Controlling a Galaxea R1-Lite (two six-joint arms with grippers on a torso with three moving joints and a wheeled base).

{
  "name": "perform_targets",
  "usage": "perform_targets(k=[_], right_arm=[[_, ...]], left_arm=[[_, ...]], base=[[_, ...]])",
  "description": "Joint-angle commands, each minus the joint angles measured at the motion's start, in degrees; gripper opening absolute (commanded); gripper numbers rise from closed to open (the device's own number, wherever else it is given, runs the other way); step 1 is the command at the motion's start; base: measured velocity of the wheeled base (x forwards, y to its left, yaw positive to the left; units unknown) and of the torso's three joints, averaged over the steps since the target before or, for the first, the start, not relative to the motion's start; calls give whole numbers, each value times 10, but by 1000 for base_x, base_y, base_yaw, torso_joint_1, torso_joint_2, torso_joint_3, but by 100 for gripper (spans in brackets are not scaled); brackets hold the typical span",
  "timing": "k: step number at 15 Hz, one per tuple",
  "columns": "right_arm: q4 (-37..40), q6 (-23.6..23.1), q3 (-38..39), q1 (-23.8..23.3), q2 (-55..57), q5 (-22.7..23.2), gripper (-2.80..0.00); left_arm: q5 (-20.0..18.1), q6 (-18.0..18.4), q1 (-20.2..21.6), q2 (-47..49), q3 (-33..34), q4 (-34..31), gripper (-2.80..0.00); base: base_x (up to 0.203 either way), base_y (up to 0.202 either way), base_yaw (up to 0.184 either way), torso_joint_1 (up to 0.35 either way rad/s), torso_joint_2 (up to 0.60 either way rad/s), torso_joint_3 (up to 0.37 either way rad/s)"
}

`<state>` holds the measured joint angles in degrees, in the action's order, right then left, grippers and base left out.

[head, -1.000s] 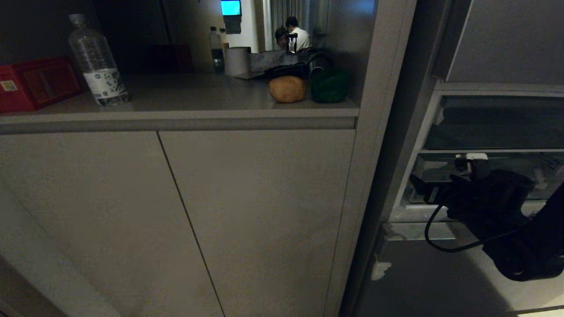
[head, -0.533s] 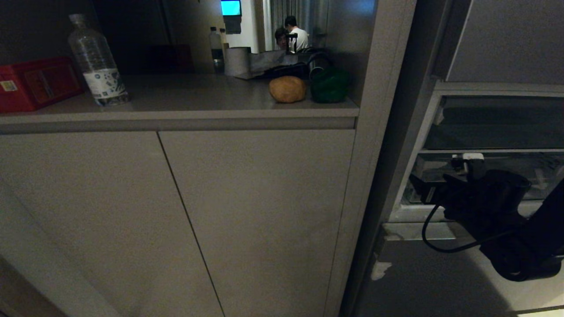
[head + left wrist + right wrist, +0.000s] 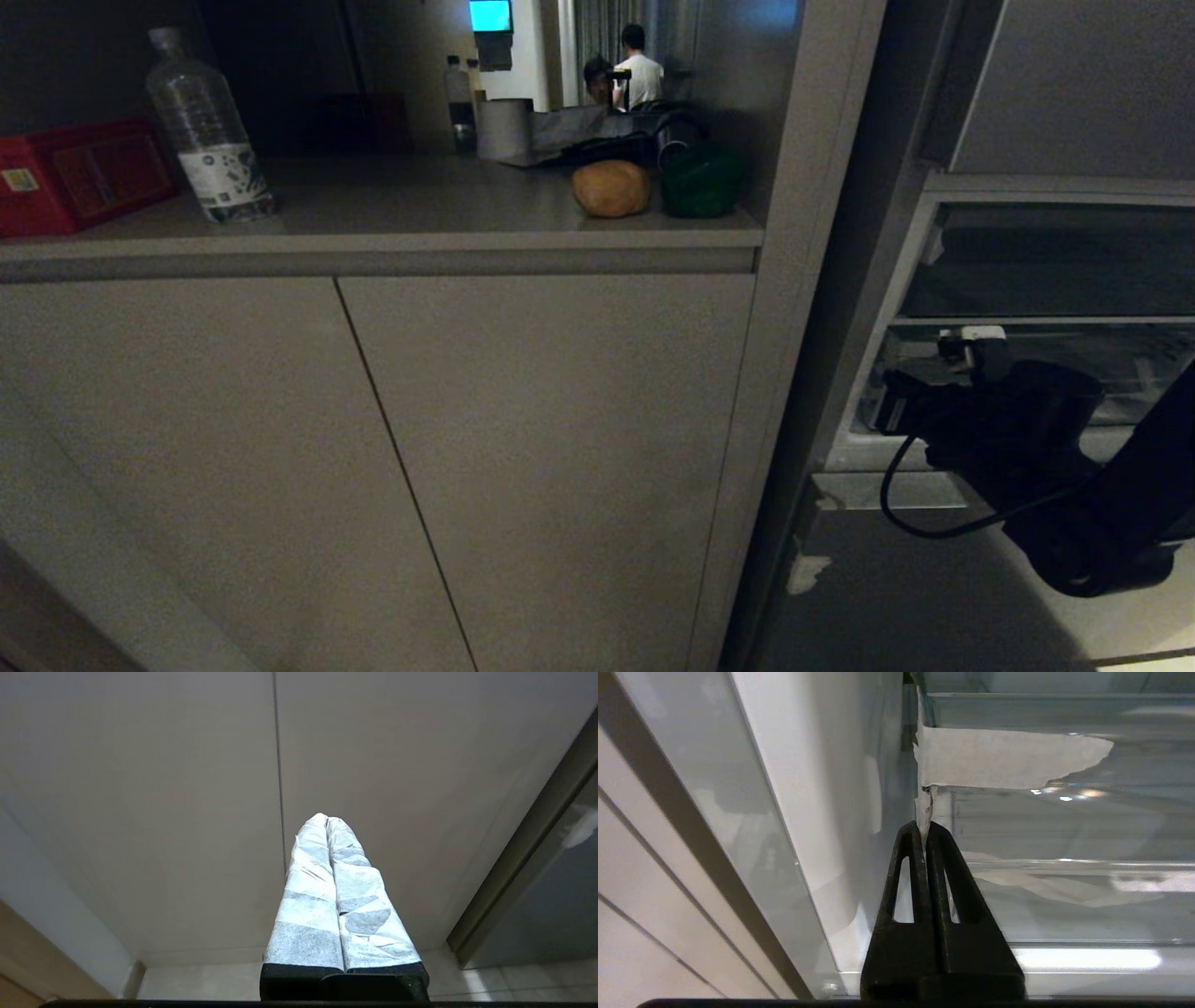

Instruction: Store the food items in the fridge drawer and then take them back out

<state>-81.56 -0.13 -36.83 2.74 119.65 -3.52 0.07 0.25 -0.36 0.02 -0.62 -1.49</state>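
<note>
The brown potato-like food item [image 3: 611, 188] and the dark green pepper-like one [image 3: 700, 182] sit side by side at the right end of the counter. Lower right, the clear fridge drawer [image 3: 1120, 373] shows inside the fridge. My right gripper [image 3: 892, 406] is at the drawer's left front corner. In the right wrist view this gripper [image 3: 924, 828] is shut on a thin strip hanging from a pale tape tab [image 3: 1004, 760] stuck on the drawer [image 3: 1064, 826]. My left gripper [image 3: 327, 819], wrapped in white tape, is shut and empty before the cabinet doors.
A clear water bottle [image 3: 207, 131] and a red box [image 3: 75, 173] stand at the counter's [image 3: 392, 210] left end. Grey cabinet doors [image 3: 541, 448] fill the space below. A grey fridge panel [image 3: 1083, 84] is above the drawer. People [image 3: 639, 70] are far behind.
My right gripper has edged a little to the left at the drawer's corner and its fingers have come together. The food items have not moved. A person in the background has shifted.
</note>
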Motion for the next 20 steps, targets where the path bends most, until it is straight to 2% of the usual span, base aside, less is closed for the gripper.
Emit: perform_targets(k=[1, 7, 12, 17, 18, 20], right_arm=[[-6, 0, 5, 3, -2, -1, -280], [-8, 2, 77, 3, -61, 0, -280], [-8, 17, 229, 6, -179, 2, -280], [-6, 41, 376, 29, -320, 2, -280], [0, 44, 386, 30, -340, 2, 0], [33, 44, 386, 30, -380, 1, 0]], left_arm=[[0, 0, 0, 0, 0, 0, -280], [0, 0, 0, 0, 0, 0, -280], [0, 0, 0, 0, 0, 0, -280], [0, 0, 0, 0, 0, 0, -280], [0, 0, 0, 0, 0, 0, -280], [0, 0, 0, 0, 0, 0, -280]], base=[[0, 0, 0, 0, 0, 0], [0, 0, 0, 0, 0, 0], [0, 0, 0, 0, 0, 0], [0, 0, 0, 0, 0, 0], [0, 0, 0, 0, 0, 0], [0, 0, 0, 0, 0, 0]])
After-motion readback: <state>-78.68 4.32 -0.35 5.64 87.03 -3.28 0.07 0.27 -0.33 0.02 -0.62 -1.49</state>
